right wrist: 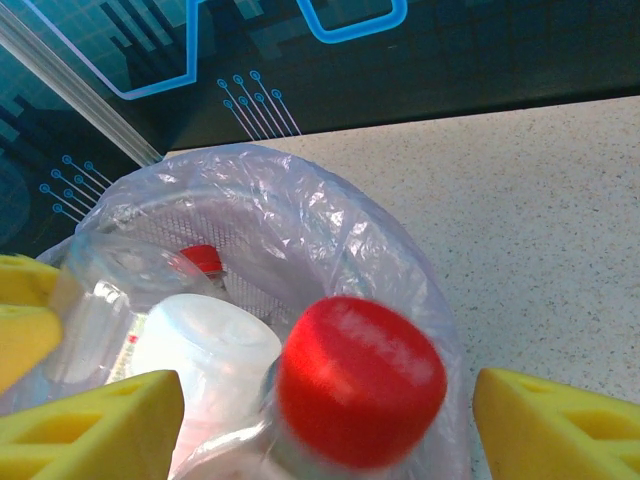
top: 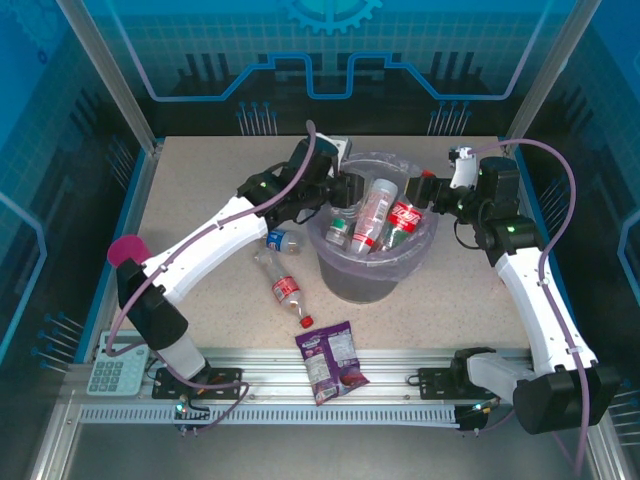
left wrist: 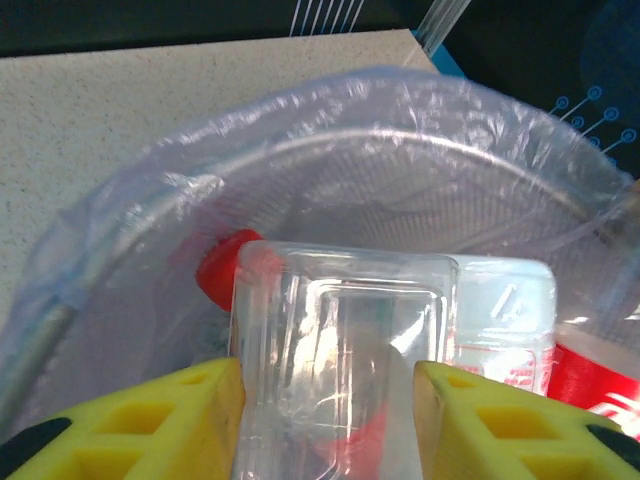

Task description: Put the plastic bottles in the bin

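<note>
Nearest, your left gripper [left wrist: 328, 372] flanks a clear plastic bottle [left wrist: 345, 310] at the mouth of the round grey lavender-lined bin [top: 345, 280]. Your right gripper [right wrist: 330, 388] straddles a red-capped bottle [right wrist: 362, 375]. Whether either grips, you cannot tell. The bottles look light, slick and crushable, so take them mid-body.

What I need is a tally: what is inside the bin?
Several clear bottles, some red-capped, stand packed inside the lavender-lined bin. Whatever lies under them is covered, so no full count.
</note>
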### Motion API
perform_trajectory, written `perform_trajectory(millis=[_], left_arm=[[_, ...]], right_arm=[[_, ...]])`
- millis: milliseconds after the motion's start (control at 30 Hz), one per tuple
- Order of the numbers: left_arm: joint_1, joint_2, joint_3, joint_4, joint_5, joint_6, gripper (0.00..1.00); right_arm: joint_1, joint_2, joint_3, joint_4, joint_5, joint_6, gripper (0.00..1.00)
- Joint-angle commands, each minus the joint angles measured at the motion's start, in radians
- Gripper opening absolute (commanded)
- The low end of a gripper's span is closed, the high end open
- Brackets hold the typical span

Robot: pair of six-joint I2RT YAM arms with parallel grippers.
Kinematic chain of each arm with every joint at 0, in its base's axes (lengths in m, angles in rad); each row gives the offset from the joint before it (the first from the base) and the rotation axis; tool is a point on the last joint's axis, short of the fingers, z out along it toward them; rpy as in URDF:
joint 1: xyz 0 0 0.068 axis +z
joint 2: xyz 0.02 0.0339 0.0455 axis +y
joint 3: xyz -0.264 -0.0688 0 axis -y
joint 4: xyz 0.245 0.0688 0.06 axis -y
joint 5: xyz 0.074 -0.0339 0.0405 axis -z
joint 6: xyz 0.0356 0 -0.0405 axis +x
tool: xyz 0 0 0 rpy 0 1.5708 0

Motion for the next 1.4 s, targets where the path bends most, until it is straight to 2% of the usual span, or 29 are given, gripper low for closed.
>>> perform_trajectory(millis=[0,300,567,800,967,1200,1367], left_arm=[[-0.012,0.014,-0.083,-0.009,0.040,-0.074,0.46],[-0.016,-0.002,-0.106,0.011,0.036,-0.099,0.45],[-0.014,-0.037,-0.015,-0.006,0.004,-0.027,0.65],[0.011,-0.104,0.045,-0.037,-0.056,0.038,0.74],[0.084,-0.188,0.009,-0.069,-0.098,0.034,0.78],[0.300,-0.312,-0.177,-0.137,-0.084,-0.058,0.80],[0.347,-0.351,-0.335,-0.225,-0.093,-0.147,0.81]], right_arm=[[0.015,-0.014,-0.015,0.014,0.004,0.009,0.77],[0.015,-0.010,-0.001,0.022,-0.022,0.013,0.77],[0.015,-0.005,0.038,0.040,-0.063,0.025,0.78],[0.018,0.009,0.062,0.044,-0.075,0.021,0.78],[0.017,0.011,0.071,0.043,-0.072,0.015,0.78],[0.015,0.013,0.065,0.037,-0.064,0.003,0.78],[0.013,0.016,0.058,0.030,-0.045,-0.007,0.78]])
